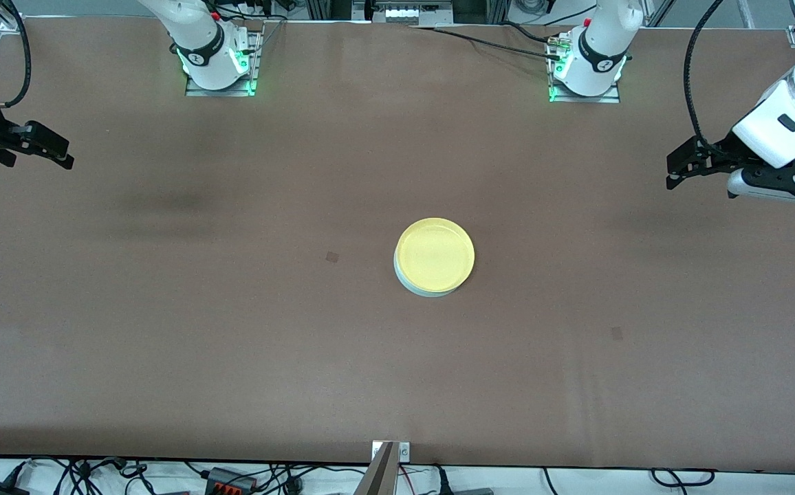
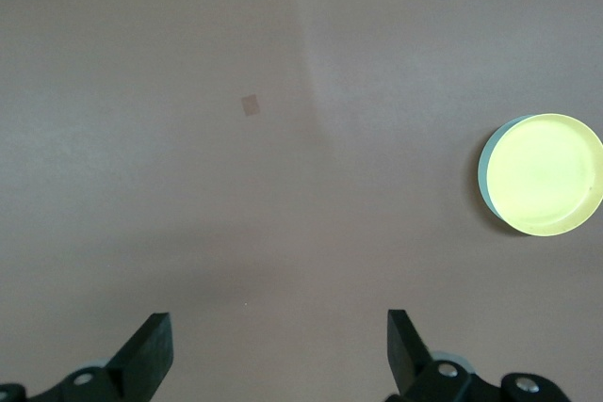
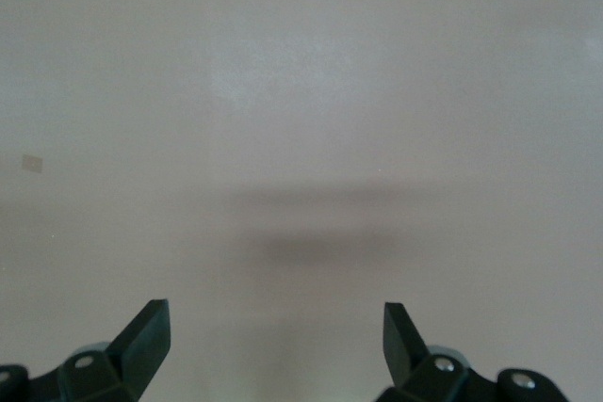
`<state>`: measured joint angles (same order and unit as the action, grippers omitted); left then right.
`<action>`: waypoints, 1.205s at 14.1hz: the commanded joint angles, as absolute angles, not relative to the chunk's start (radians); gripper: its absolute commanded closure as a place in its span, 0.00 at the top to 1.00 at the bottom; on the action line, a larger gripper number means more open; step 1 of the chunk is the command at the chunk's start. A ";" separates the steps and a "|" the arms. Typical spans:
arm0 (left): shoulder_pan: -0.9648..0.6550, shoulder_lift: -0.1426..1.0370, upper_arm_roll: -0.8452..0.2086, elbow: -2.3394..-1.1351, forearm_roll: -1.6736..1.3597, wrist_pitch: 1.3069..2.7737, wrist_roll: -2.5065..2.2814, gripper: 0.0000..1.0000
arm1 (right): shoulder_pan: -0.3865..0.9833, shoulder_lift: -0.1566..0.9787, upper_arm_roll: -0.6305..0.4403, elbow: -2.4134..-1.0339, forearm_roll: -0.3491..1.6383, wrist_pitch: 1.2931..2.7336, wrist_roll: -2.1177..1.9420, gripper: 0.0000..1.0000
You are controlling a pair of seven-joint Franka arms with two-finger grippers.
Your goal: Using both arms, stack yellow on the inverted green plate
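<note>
Stack risk first: yellow plate [image 1: 435, 253] sitting rim-up on green plate [image 1: 414, 285], mid-worktop [image 1: 232, 357], roughly between the 2 bases. Only a thin crescent of green showing, on the side nearer the front camera and toward the right arm's end. Same crescent in the left wrist view, yellow plate [image 2: 545, 173] over green plate [image 2: 483, 174]. Probably partly viewing angle, possibly a slightly off-centre seat. Cannot tell from here whether the green plate is truly inverted.

Left jaws spread wide and empty, up over the left arm's end of the worktop, well apart from the stack. Right jaws likewise spread and empty, over the right arm's end, with only worktop in the right wrist view. Both arms waiting.

Judged from this: stacking done, little left to do. Main hazards:
- Any move toward the middle with jaws this wide: clipping the raised rim, sliding yellow off the flat underside.
- Smooth plate on smooth plate: low friction likely, so a small nudge or a knock to the worktop enough to shift the top plate.
- Off-centre seat, if real: rocking or tipping under a press near the overhanging edge.
- 2 arms converging on 1 small stack: collision between them if approaching together.

Safest reading: keep clear, leave the stack alone.
</note>
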<state>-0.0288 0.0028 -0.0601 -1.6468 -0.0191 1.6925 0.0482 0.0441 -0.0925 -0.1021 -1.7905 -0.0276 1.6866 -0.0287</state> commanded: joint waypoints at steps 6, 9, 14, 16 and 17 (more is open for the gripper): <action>-0.026 0.066 -0.063 -1.583 0.000 1.690 0.067 1.00 | 0.051 -0.121 -0.107 -1.802 -0.043 1.677 -0.041 1.00; -0.029 0.087 -0.063 -1.542 0.003 1.689 0.066 1.00 | 0.051 -0.120 -0.107 -1.802 -0.043 1.681 -0.041 1.00; -0.020 0.087 -0.063 -1.543 -0.002 1.687 0.064 1.00 | 0.048 -0.109 -0.107 -1.802 -0.041 1.690 -0.040 1.00; -0.021 0.087 -0.063 -1.543 0.000 1.687 0.063 1.00 | 0.048 -0.107 -0.107 -1.805 -0.041 1.697 -0.040 1.00; -0.021 0.087 -0.063 -1.543 0.000 1.686 0.064 1.00 | 0.048 -0.106 -0.107 -1.805 -0.041 1.697 -0.040 1.00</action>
<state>-0.0259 0.0747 -0.0587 -1.5723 -0.0186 1.6999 0.0482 0.0440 -0.0971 -0.1035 -1.7922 -0.0276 1.6872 -0.0289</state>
